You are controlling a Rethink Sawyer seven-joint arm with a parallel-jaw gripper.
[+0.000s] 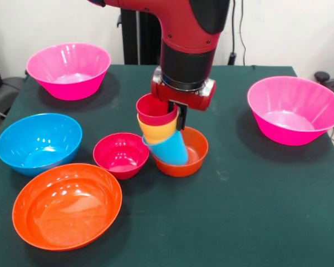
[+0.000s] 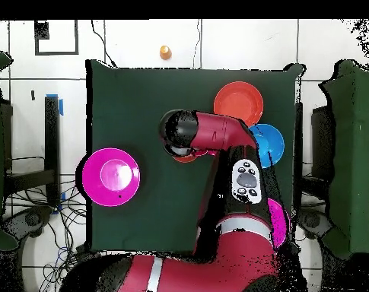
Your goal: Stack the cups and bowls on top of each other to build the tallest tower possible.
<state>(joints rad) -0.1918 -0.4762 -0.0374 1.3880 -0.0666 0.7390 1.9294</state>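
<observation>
Biggest risk from here, as I judge it: the stack of cups [image 1: 158, 130] tips over. It's three nested, red on top, then yellow/orange, then blue at the bottom, leaning hard w/ the blue one's base down in the small orange bowl [image 1: 192, 158]. If the gripper [image 1: 181, 118] lets go while it leans like that, the stack prob. rolls out and may knock the small crimson bowl [image 1: 121, 154] just beside it. The curved bowl floor gives the ridged base no flat seat, so sliding is likely too. A fourth cup isn't clear in either view; can't tell if it's nested inside.

Largest to smallest otherwise: dark green table [image 1: 256, 211]; arm comes down over the centre, and overhead it hides most of the middle. Two big pink bowls, one [image 1: 68, 69] at the far left corner, the other [image 1: 294, 109] at the right, both well apart from the gripper. Wide orange bowl [image 1: 67, 204] at front left, blue bowl [image 1: 38, 142] just behind it, near but not touching the crimson one.

Gripper state: one dark finger shows against the red cup's rim, looks clamped on the stack, the other finger hidden. Stack is off to the left of the wrist, held by the red cup's rim.
</observation>
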